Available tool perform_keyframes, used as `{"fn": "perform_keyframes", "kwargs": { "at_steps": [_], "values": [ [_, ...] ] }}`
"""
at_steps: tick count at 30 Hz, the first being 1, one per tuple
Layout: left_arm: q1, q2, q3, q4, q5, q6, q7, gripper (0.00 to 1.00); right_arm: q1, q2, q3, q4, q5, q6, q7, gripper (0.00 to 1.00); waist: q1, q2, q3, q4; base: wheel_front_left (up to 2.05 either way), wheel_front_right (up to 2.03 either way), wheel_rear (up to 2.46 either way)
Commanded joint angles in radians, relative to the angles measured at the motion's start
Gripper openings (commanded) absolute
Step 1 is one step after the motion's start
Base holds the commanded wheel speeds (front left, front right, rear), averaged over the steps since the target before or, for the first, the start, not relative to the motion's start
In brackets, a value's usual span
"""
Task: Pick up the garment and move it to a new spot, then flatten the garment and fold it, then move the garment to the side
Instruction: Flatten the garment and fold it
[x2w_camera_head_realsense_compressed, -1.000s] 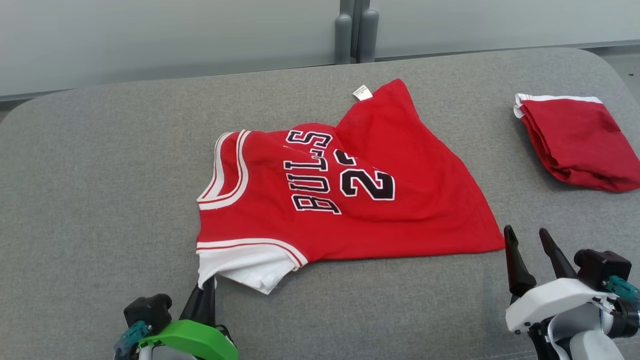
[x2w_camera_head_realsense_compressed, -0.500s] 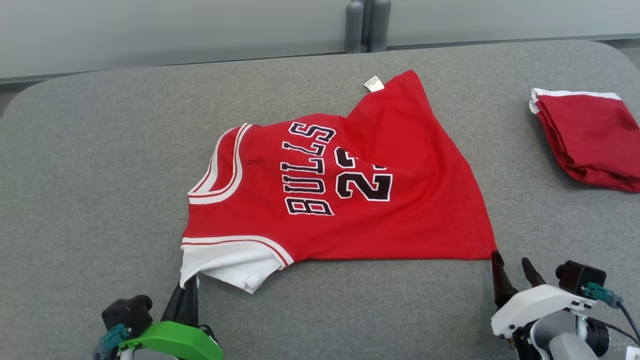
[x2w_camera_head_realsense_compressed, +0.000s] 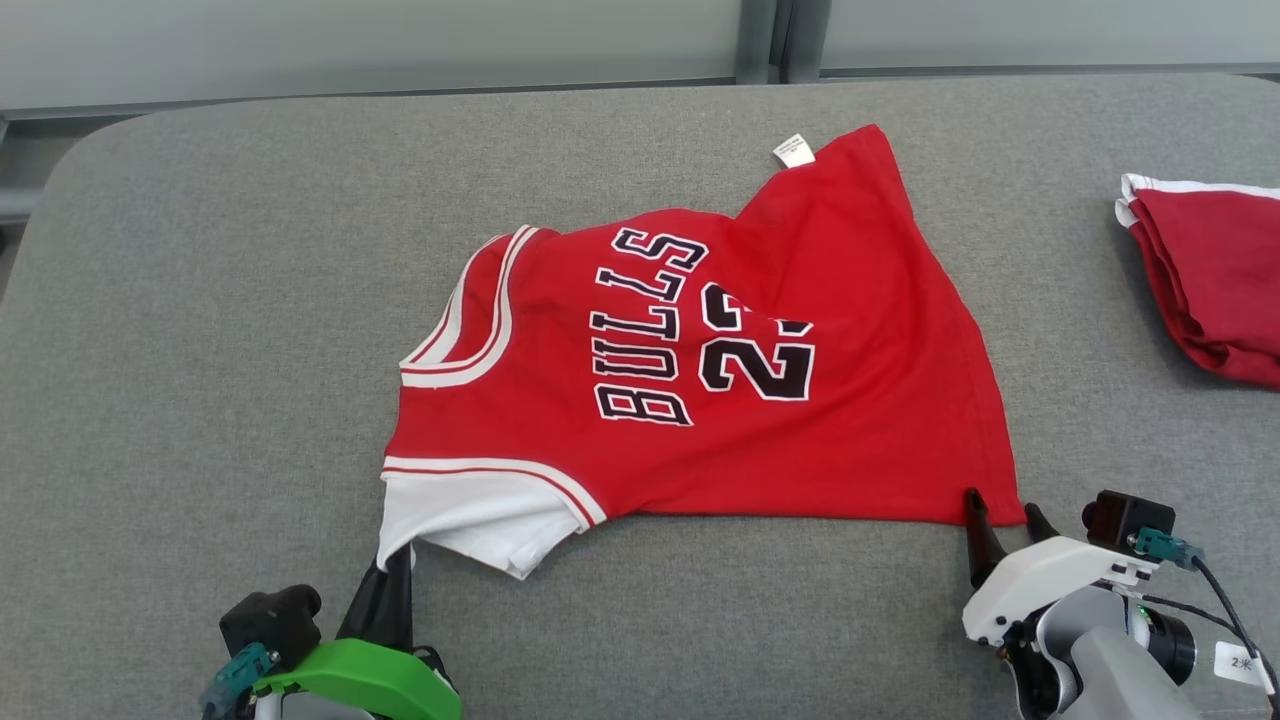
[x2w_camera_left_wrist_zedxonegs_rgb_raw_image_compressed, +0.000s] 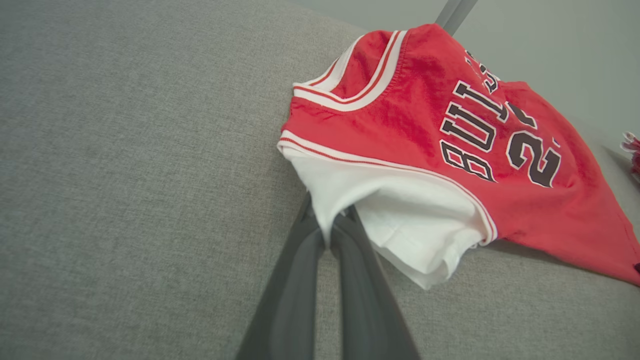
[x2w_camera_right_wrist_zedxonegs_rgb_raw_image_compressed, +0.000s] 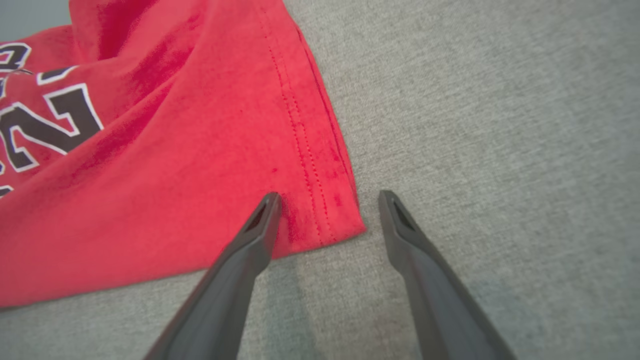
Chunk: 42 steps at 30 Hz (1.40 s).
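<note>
A red jersey (x2w_camera_head_realsense_compressed: 700, 380) with black BULLS lettering and a white sleeve lies crumpled across the grey table (x2w_camera_head_realsense_compressed: 200, 350). My left gripper (x2w_camera_head_realsense_compressed: 398, 560) is shut on the white sleeve corner (x2w_camera_left_wrist_zedxonegs_rgb_raw_image_compressed: 330, 220) at the near left. My right gripper (x2w_camera_head_realsense_compressed: 1000, 510) is open, its two fingers straddling the jersey's near right hem corner (x2w_camera_right_wrist_zedxonegs_rgb_raw_image_compressed: 340, 220); the left finger (x2w_camera_right_wrist_zedxonegs_rgb_raw_image_compressed: 260, 220) rests over the red cloth and the right finger (x2w_camera_right_wrist_zedxonegs_rgb_raw_image_compressed: 395, 215) over bare table. A white label (x2w_camera_head_realsense_compressed: 793, 150) sticks up at the jersey's far edge.
A second red garment (x2w_camera_head_realsense_compressed: 1210, 270), folded, with a white trim, lies at the table's right edge. A grey wall and a vertical post (x2w_camera_head_realsense_compressed: 775, 35) stand behind the table. Bare table stretches to the left and along the front.
My right gripper has come forward and down to the jersey's near right corner. The head camera has shifted, so the whole scene has slid across the view. The left gripper still holds the sleeve.
</note>
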Motion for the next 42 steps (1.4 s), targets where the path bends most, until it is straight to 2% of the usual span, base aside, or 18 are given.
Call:
{"fn": "perform_keyframes", "kwargs": {
  "at_steps": [1,6,7,8,10,11,14,19,24,25,29,34,42],
  "values": [
    [-0.006,-0.001,0.002,-0.003,0.002,0.003,-0.004,0.00,-0.005,0.001,0.010,0.022,-0.011,0.000,0.001,1.00,0.0000,0.0001,0.002,0.001,0.00,0.00,0.00],
    [-0.010,0.002,0.000,-0.003,-0.001,0.004,-0.008,0.00,-0.040,0.005,0.050,0.080,-0.010,0.001,0.008,1.00,0.0000,0.0001,0.006,-0.002,0.00,0.00,0.00],
    [-0.011,0.002,-0.001,-0.003,-0.001,0.004,-0.009,0.00,-0.046,0.005,0.057,0.088,-0.012,0.001,0.007,0.67,0.0000,0.0001,0.006,-0.003,0.00,0.00,0.00],
    [-0.013,0.003,-0.003,-0.004,-0.001,0.003,-0.009,0.00,-0.051,0.006,0.062,0.096,-0.014,0.001,0.004,0.39,0.0000,0.0001,0.006,-0.004,0.00,0.00,0.00],
    [-0.015,0.003,-0.007,-0.004,-0.001,0.002,-0.007,0.00,-0.062,0.006,0.066,0.107,-0.019,0.001,-0.004,0.05,0.0000,0.0001,0.005,-0.006,0.00,0.00,0.00],
    [-0.017,0.003,-0.008,-0.004,-0.002,0.002,-0.007,0.00,-0.068,0.005,0.066,0.110,-0.023,0.001,-0.010,0.00,0.0000,0.0001,0.003,-0.007,0.00,0.00,0.00],
    [-0.019,-0.003,-0.010,-0.009,-0.016,-0.008,-0.005,0.00,-0.085,0.000,0.070,0.101,0.002,0.000,-0.025,0.00,0.0000,0.0001,-0.004,-0.013,0.00,0.00,0.00],
    [-0.017,-0.037,0.017,-0.041,-0.132,-0.053,0.026,0.00,-0.093,-0.001,0.087,0.014,0.098,0.000,-0.036,0.00,0.0000,0.0001,-0.028,-0.030,0.00,0.00,0.00],
    [-0.027,-0.057,0.021,-0.122,-0.253,-0.083,0.090,0.00,-0.058,-0.003,0.102,-0.181,0.222,0.000,0.003,0.00,0.0000,0.0001,-0.059,-0.053,0.00,0.00,0.00],
    [-0.027,-0.057,0.021,-0.122,-0.253,-0.083,0.090,0.00,-0.058,-0.003,0.102,-0.181,0.222,0.000,0.003,0.00,0.0000,0.0001,-0.059,-0.053,0.00,0.00,0.00],
    [-0.038,-0.066,0.022,-0.218,-0.350,-0.098,0.150,0.00,-0.017,-0.022,0.085,-0.381,0.282,0.000,0.058,0.00,0.0000,0.0001,-0.086,-0.070,0.00,0.00,0.00],
    [-0.067,-0.044,0.035,-0.336,-0.406,-0.087,0.220,0.00,0.034,-0.031,0.037,-0.615,0.305,0.000,0.141,0.00,0.0000,0.0001,-0.116,-0.086,0.00,0.00,0.00],
    [-0.177,0.003,0.079,-0.465,-0.440,-0.023,0.317,0.00,0.032,-0.020,-0.051,-0.884,0.263,0.000,0.286,0.00,0.0000,0.0001,-0.161,-0.103,0.00,0.00,0.00]
  ]
}}
